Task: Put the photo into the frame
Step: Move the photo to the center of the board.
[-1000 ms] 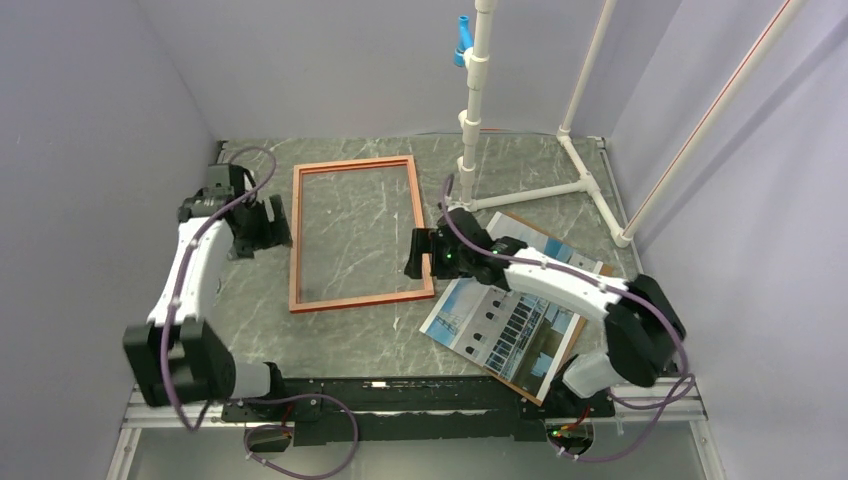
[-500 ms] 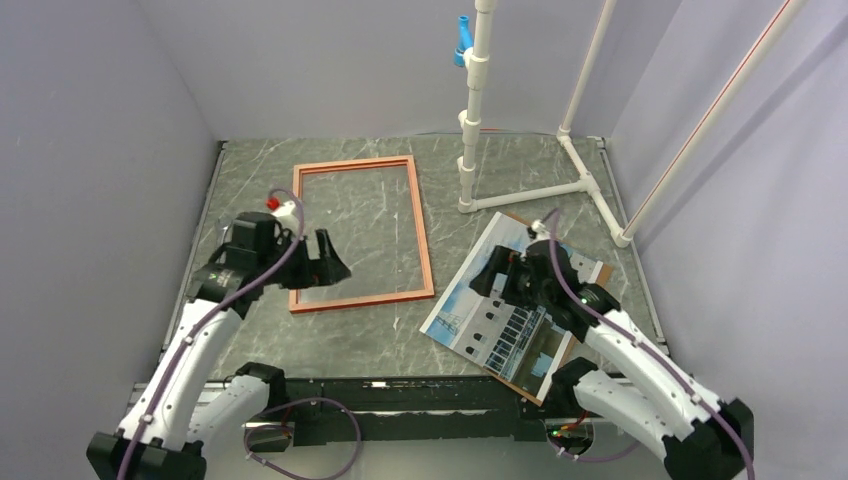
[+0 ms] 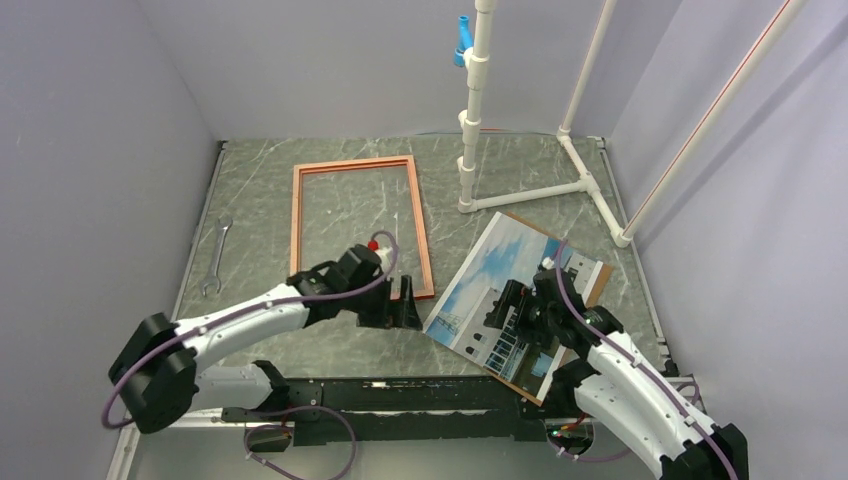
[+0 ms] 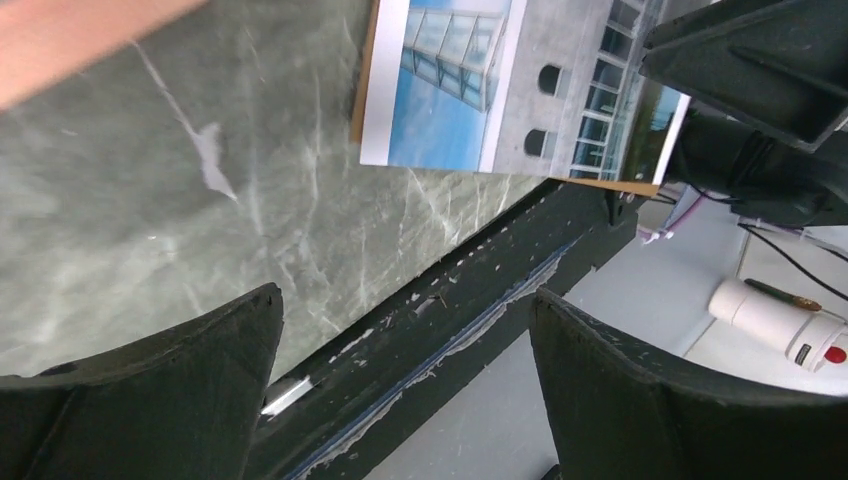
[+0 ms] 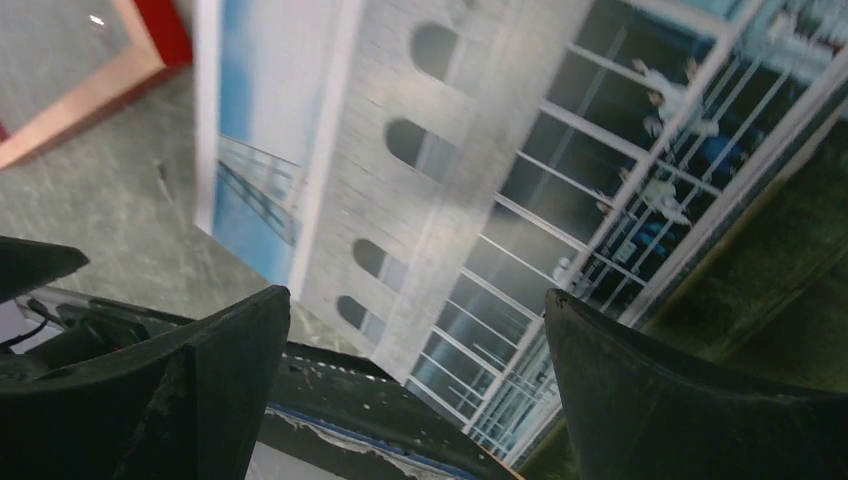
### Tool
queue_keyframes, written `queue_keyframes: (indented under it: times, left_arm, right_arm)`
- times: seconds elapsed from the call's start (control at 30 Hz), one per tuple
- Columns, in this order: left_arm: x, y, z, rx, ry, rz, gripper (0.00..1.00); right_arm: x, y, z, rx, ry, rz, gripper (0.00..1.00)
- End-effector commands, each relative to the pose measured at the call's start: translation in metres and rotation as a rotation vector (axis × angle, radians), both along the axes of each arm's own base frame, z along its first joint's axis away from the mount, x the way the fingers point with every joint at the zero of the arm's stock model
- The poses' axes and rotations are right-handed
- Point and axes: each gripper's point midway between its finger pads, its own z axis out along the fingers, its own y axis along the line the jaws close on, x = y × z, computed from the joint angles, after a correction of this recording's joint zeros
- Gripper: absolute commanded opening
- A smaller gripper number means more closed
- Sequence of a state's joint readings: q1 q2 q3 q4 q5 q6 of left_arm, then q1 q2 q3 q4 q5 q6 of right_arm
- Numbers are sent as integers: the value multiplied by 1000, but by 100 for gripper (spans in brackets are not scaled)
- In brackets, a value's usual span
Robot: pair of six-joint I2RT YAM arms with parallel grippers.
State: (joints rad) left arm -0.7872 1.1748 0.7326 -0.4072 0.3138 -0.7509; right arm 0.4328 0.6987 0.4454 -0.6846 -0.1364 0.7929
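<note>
Photo [image 3: 492, 262] lies face up on a brown backing board [image 3: 596, 276] at the right of the desk [image 3: 330, 335]. It is turned askew, with its left corner near the near right corner of the frame [image 3: 355, 163], which lies flat at centre-left. The left jaws stand wide apart, holding nothing, above bare desk by that frame corner. The right jaws, likewise spread and holding nothing, hover over the photo's near half. A wrench [image 3: 214, 258] lies at far left.

The photo [image 3: 495, 265] is smooth printed paper, the frame [image 3: 355, 164] matt orange-brown wood, the table [image 3: 260, 195] veined grey stone-look.
</note>
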Motion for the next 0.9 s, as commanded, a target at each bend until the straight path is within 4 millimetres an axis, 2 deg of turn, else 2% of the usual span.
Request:
queue_keyframes:
  times: [0.0,0.17,0.47,0.63,0.7,0.87]
  left_arm:
    - [-4,-41,-6,-136,43,58,94]
    - [-18,-53,-28,-157,129,94,89]
    - [-17,-61,-51,-223,168,144,82]
    - [-14,-63,-63,-255,187,181,73]
    - [-14,-63,-68,-279,198,200,67]
    - [-14,-58,-80,-276,218,239,60]
  right_arm:
    - [-15,5,-16,79,71,-49,100]
    - [-23,2,-31,96,91,-93,99]
    - [-28,1,-33,95,104,-96,99]
    - [-26,2,-23,108,90,-92,99]
    - [-24,3,-15,113,75,-89,99]
    - [-19,5,10,132,25,-81,100]
